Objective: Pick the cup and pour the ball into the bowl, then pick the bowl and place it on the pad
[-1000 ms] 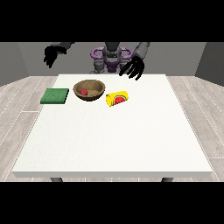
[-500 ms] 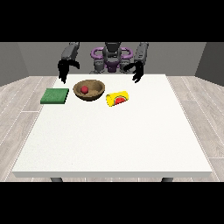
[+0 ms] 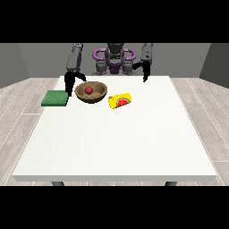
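Observation:
A brown bowl [image 3: 91,92] stands on the white table [image 3: 116,134] near its far left, with a red ball [image 3: 89,90] inside it. Just right of the bowl a yellow cup [image 3: 120,100] lies on its side, its red patch facing the camera. A green pad [image 3: 55,98] lies flat to the left of the bowl. The hand at the view's left [image 3: 70,83] hangs low between pad and bowl, close to the bowl's left rim, fingers pointing down. The hand at the view's right [image 3: 145,73] hangs over the table's far edge, away from the cup.
The robot's purple and grey torso [image 3: 114,60] stands behind the table's far edge. Wooden floor surrounds the table on both sides.
The hand at the view's left has come in from far left and dropped down beside the bowl. The hand at the view's right has shifted slightly to the right over the far edge.

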Robot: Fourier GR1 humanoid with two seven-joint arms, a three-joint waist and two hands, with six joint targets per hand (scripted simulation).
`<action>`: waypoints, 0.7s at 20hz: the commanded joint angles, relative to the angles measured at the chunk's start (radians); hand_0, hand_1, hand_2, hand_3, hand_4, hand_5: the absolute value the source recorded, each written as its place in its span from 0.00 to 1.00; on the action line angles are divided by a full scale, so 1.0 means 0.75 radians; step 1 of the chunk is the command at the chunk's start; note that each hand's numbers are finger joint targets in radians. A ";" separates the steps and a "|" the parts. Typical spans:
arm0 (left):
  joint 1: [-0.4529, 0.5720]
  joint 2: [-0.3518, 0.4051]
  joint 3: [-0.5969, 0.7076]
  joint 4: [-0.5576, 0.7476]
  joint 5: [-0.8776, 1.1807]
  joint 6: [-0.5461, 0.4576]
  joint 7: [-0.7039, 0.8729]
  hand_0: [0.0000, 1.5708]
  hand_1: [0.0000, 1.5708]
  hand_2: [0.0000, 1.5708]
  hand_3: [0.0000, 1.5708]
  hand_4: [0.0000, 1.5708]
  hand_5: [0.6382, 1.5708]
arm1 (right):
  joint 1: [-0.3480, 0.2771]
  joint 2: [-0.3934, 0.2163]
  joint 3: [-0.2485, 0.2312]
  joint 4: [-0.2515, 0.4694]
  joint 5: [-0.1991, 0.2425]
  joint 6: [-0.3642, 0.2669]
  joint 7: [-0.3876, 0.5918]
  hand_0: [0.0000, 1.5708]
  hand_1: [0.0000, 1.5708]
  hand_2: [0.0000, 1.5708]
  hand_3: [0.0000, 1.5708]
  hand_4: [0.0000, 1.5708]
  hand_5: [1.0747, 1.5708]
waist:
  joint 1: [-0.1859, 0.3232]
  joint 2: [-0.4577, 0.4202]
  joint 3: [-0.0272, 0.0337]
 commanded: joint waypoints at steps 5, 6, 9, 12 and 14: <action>0.062 0.016 -0.001 -0.151 -0.032 -0.041 0.084 0.00 0.00 0.00 0.00 0.61 0.85 | -0.019 -0.057 -0.033 0.358 0.007 0.096 -0.237 0.00 0.00 0.00 0.00 0.23 1.00 | 0.009 -0.013 0.0009; -0.014 0.016 0.026 -0.187 -0.023 -0.047 0.150 0.00 0.00 0.00 0.00 0.61 0.85 | -0.075 -0.052 -0.051 0.403 -0.006 0.076 -0.256 0.00 0.00 0.00 0.00 0.21 1.00 | 0.014 0.010 0.0010; 0.035 -0.021 -0.031 -0.188 -0.098 -0.012 0.075 0.00 0.00 0.00 0.00 0.61 0.85 | -0.114 -0.056 -0.050 0.503 0.001 0.093 -0.321 0.00 0.00 0.00 0.00 0.22 1.00 | 0.022 0.045 0.0010; 0.145 -0.042 -0.048 -0.204 -0.077 -0.035 0.097 0.00 0.00 0.00 0.00 0.61 0.84 | -0.070 -0.009 -0.007 0.524 0.017 0.065 -0.307 0.00 0.00 0.00 0.00 0.22 1.00 | -0.006 -0.061 0.0006; 0.102 -0.017 0.002 -0.193 -0.077 -0.060 0.092 0.00 0.00 0.00 0.00 0.61 0.84 | -0.141 -0.005 -0.006 0.569 0.017 0.025 -0.310 0.00 0.00 0.00 0.00 0.24 1.00 | -0.003 -0.034 0.0005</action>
